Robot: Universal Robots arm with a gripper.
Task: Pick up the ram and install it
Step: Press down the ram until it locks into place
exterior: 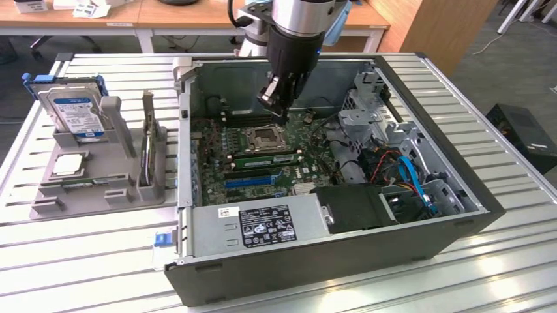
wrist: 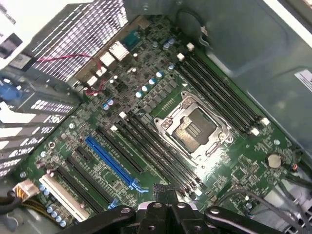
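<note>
- Gripper (exterior: 276,107) hovers inside the open computer case (exterior: 435,241), over the memory slots on the near side of the processor socket (exterior: 263,138), near their right end.
- Fingers are pressed together. Nothing can be seen between them in either view, so the judgement is that it carries nothing.
- Ram (exterior: 265,158): most likely the green stick with dark chips lying along the memory slots (wrist: 161,151), between the socket and the blue slot (exterior: 252,180). It is well below the gripper and not touching it.
- Can't tell whether the stick is fully seated or whether the end clips have latched. From the wrist view the slots read as dark lines only.
- Grey parts holder (exterior: 122,195) sits on the table (exterior: 87,261) beside the case's left wall, with a hard drive (exterior: 74,111) standing in it.
- Risks, as a judgement:
  - One end of the stick left high means a bad contact. A later push off-centre would rock it and stress the slot.
  - The socket is open and right beside the slots. A small sideways error on a descent puts closed fingers onto its contacts.
  - Small capacitors (wrist: 146,90) stand near the slot ends and could be clipped by a slanted approach.
  - The case walls are close to the arm at the far edge, leaving little room for wrist swing.
</note>
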